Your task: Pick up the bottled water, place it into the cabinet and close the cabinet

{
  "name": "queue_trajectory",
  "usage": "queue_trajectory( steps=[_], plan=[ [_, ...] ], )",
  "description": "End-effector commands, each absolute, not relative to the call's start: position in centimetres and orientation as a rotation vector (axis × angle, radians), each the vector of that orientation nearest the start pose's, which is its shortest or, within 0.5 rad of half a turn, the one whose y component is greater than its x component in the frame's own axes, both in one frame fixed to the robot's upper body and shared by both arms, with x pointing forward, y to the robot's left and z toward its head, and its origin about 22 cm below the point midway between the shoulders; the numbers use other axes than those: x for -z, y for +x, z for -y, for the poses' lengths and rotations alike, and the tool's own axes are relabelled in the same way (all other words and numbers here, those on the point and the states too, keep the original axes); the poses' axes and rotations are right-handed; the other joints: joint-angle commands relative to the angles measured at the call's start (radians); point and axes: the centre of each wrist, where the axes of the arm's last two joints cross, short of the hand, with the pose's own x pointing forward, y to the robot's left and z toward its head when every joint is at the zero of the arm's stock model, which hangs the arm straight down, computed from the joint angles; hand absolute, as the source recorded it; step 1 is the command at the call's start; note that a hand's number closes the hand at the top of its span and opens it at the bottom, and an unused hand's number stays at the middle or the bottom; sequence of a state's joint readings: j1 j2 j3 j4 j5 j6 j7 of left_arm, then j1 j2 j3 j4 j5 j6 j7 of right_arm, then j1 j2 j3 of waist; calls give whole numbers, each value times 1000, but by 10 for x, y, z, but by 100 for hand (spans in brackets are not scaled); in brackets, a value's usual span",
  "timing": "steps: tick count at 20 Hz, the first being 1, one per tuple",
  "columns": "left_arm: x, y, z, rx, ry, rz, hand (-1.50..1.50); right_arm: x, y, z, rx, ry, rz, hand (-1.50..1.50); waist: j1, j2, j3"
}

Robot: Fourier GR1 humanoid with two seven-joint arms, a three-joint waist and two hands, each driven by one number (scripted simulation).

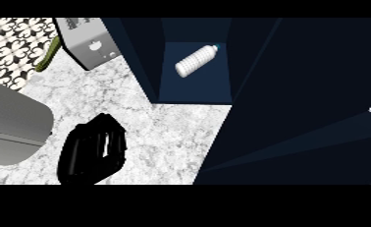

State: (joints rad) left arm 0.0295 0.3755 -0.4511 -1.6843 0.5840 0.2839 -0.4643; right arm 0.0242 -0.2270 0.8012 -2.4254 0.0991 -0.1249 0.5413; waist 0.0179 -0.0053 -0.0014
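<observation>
Head view: bottled water (196,61) lying on its side inside the open cabinet (194,81), upper centre of frame, cap toward upper right. Placement step looks done — closing the cabinet is what remains. Dark cabinet door (304,123) swung out, filling the right half of frame. Left hand (92,148) lower left over the marble counter (167,132), fingers curled in, holding nothing. Right hand not visible anywhere. Toaster (88,48) upper left, grey rounded object (22,127) at left edge, both well apart from the door. Next move — probably needs a hand on the door's outer face to push it shut; bottle sits clear of the opening's front edge.
</observation>
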Motion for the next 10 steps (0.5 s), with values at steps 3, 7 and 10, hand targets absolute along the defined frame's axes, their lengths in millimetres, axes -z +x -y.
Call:
queue_trajectory(
  steps=[3, 7, 10],
  plan=[
    [-20, 187, -244, -150, -261, 1864, 150, -181, 102, 77, -725, 608, 1708, 150, 1, 1, -1],
    [-25, 187, -254, -164, -272, 1882, 150, -182, 117, 53, -799, 506, 1837, 150, 10, 1, -2],
    [-24, 182, -266, -156, -255, 1874, 150, -186, 120, 46, -751, 468, 1874, 150, 11, 1, -2]
  ],
)
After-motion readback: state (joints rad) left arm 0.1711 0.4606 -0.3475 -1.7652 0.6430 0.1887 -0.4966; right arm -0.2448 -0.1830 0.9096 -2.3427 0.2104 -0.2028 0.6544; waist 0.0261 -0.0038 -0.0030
